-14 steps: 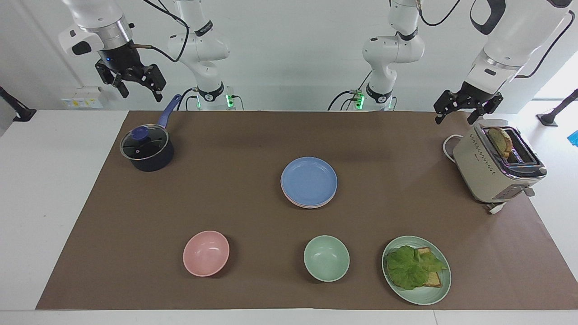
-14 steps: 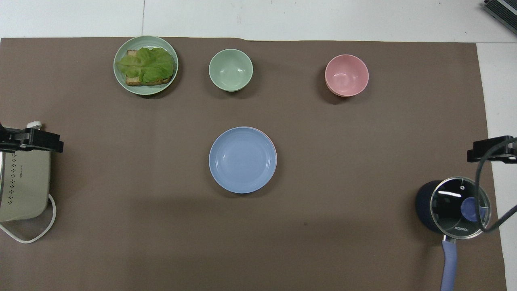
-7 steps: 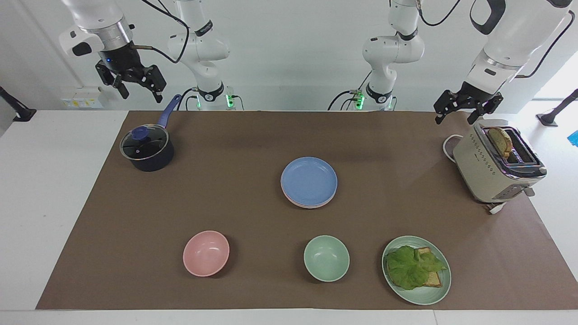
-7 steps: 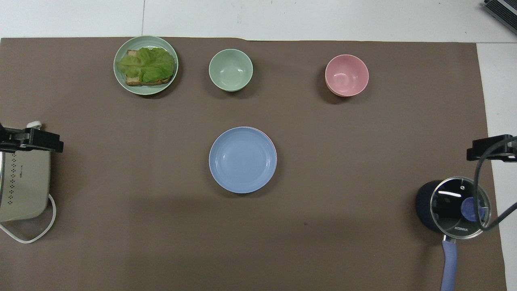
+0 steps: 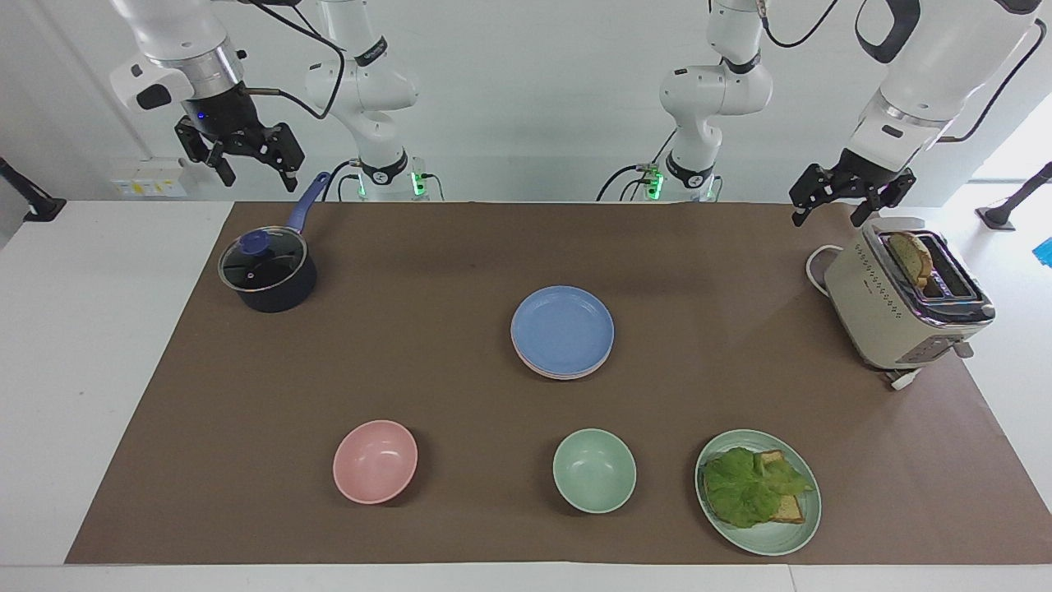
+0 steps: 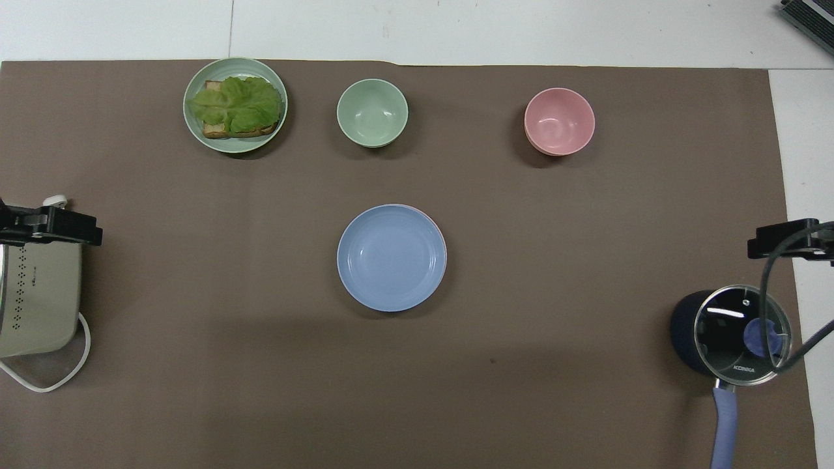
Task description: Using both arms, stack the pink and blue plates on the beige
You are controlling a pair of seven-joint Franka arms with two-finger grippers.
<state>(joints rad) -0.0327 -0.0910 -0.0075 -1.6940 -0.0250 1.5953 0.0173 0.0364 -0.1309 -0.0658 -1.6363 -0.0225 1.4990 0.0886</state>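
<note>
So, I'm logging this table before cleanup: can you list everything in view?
Round matte plate stack: blue on top, pink edge under it, rest hidden; mid-table.
Pink bowl: one, farthest row, toward right arm's end.
Pale green bowl: one, beside it.
Pale green plate: one, holding toast with lettuce.
Beige toaster: one, bread in slot, left arm's end.
Dark lidded saucepan: one, blue handle, right arm's end.
Right gripper: open, above saucepan.
Left gripper: open, above toaster.
</note>
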